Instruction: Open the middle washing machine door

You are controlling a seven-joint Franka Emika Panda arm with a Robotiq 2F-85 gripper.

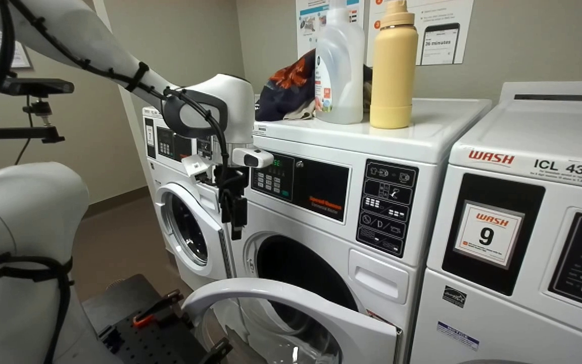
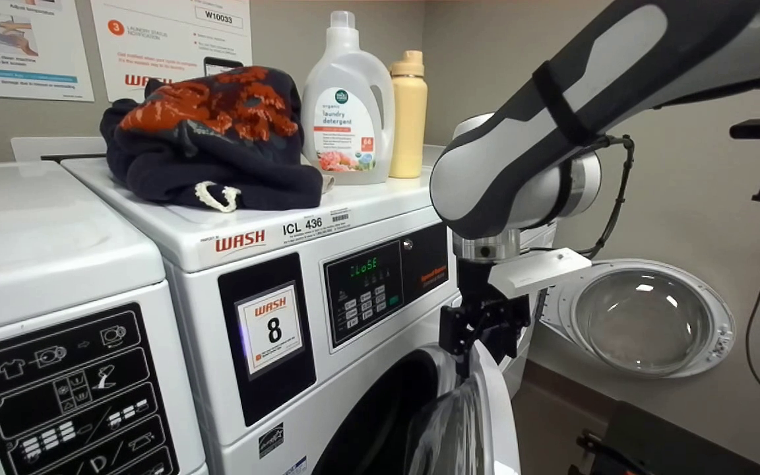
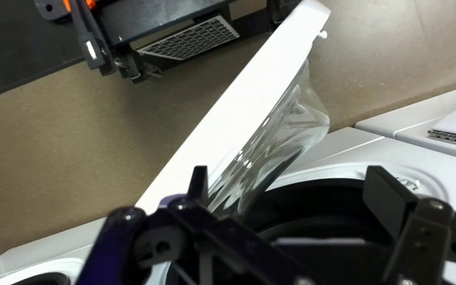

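Observation:
The middle washing machine door (image 1: 367,328) stands swung out from the white front-loader (image 1: 301,139) with the black control panel, leaving its dark drum opening exposed. The door shows nearly edge-on in an exterior view (image 2: 497,415), with its clear glass bowl facing the drum. In the wrist view the door's white rim (image 3: 244,95) runs diagonally past the left finger. My gripper (image 1: 236,230) points down above the door and in front of the opening; it also shows in an exterior view (image 2: 464,359). In the wrist view its fingers (image 3: 291,186) are wide apart with nothing between them. Contact with the door cannot be told.
A neighbouring washer's round door (image 2: 644,316) also stands open. A machine labelled 9 (image 1: 528,167) is on the opposite side. Dark clothes (image 2: 208,138), a detergent bottle (image 2: 347,112) and a yellow bottle (image 2: 408,119) stand on top. A black platform (image 1: 144,323) with clamps is near the door.

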